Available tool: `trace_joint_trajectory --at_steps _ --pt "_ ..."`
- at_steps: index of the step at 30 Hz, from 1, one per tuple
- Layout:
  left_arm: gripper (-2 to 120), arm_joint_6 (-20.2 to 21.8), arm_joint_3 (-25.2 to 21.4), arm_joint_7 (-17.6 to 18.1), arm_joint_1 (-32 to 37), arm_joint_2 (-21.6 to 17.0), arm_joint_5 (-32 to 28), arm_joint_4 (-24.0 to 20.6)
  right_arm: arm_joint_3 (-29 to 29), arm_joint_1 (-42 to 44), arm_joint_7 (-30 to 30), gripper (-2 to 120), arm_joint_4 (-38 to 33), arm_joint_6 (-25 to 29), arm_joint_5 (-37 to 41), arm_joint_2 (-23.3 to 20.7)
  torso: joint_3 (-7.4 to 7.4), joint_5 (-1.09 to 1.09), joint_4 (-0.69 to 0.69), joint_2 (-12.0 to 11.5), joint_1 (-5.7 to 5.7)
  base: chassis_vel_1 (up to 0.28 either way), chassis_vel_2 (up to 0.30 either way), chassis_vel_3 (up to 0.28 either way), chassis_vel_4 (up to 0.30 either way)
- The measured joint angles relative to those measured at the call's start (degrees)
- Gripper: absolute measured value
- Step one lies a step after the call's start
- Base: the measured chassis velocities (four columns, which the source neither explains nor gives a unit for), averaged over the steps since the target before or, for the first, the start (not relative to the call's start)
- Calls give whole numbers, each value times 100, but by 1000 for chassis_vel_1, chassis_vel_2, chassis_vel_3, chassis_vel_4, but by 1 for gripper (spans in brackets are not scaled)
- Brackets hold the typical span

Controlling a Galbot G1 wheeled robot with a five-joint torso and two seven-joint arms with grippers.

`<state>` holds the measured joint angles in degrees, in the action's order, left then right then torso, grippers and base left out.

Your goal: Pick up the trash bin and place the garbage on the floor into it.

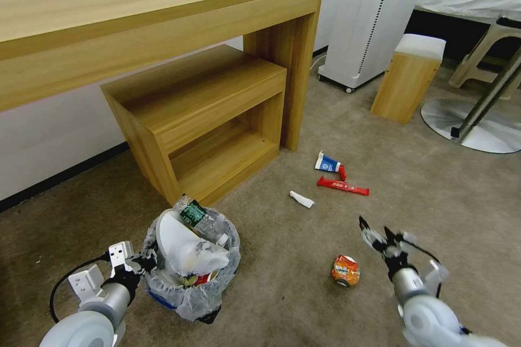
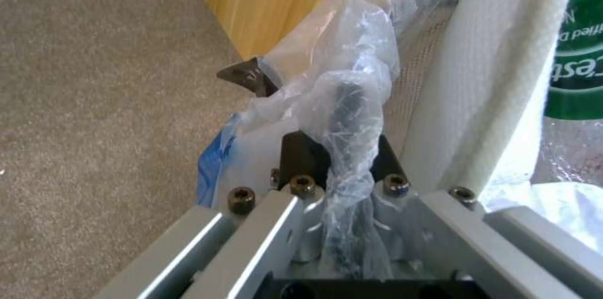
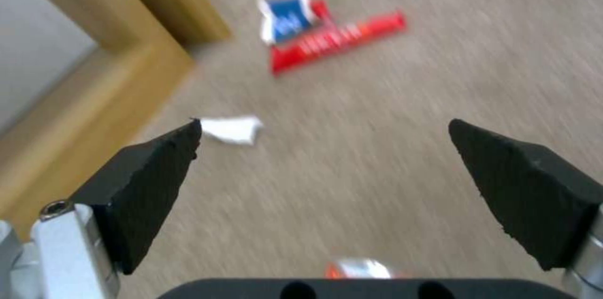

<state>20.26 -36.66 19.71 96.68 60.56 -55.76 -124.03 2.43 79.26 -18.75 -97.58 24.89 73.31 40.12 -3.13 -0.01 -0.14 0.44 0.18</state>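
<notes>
The bag-lined trash bin (image 1: 191, 265) is clamped at its rim between the left jaws, stuffed with a white slipper (image 1: 182, 246) and green-labelled bottle (image 1: 198, 217). A crumpled orange wrapper (image 1: 345, 270) is seen just beside the right jaws, with the red bar wrapper (image 1: 342, 185), blue-white carton (image 1: 328, 163) and white scrap (image 1: 302, 199) lying well beyond them on the beige floor (image 1: 445, 200).

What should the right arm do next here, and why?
Probably lower the open right gripper onto the crumpled orange wrapper, the nearest litter on the carpet beside it. The left gripper already holds the trash bin by its rim.

My left pincer (image 1: 145, 261) low at my left, clamped shut. My right pincer (image 1: 378, 232) forward, raised, fingers (image 3: 148, 181) spread wide.
</notes>
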Motion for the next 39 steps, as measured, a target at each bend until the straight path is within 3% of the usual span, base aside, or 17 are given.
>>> trace_joint_trajectory --at_steps 13,20,23,30,39 --pt "3 -53 10 -66 34 17 4 48 49 412 -336 100 465 -195 -347 615 -1 0 0 0 0 0 0 0 0" --pt "3 -64 2 -74 108 32 8 30 -165 65 68 100 1032 -209 -373 882 -1 0 1 0 0 0 0 0 0" --pt "3 -73 -19 -78 143 46 8 4 -431 -237 531 100 1437 -184 -307 1002 -1 1 0 0 0 0 0 0 0" --pt "3 -76 -45 -76 167 62 -24 -74 -777 -649 813 100 1817 -178 -243 1160 -1 1 1 0 0 0 0 0 0" --pt "3 -76 -65 -64 176 58 -37 -79 -538 -466 940 100 1798 -172 -231 1178 -1 0 -1 0 0 0 0 0 0"
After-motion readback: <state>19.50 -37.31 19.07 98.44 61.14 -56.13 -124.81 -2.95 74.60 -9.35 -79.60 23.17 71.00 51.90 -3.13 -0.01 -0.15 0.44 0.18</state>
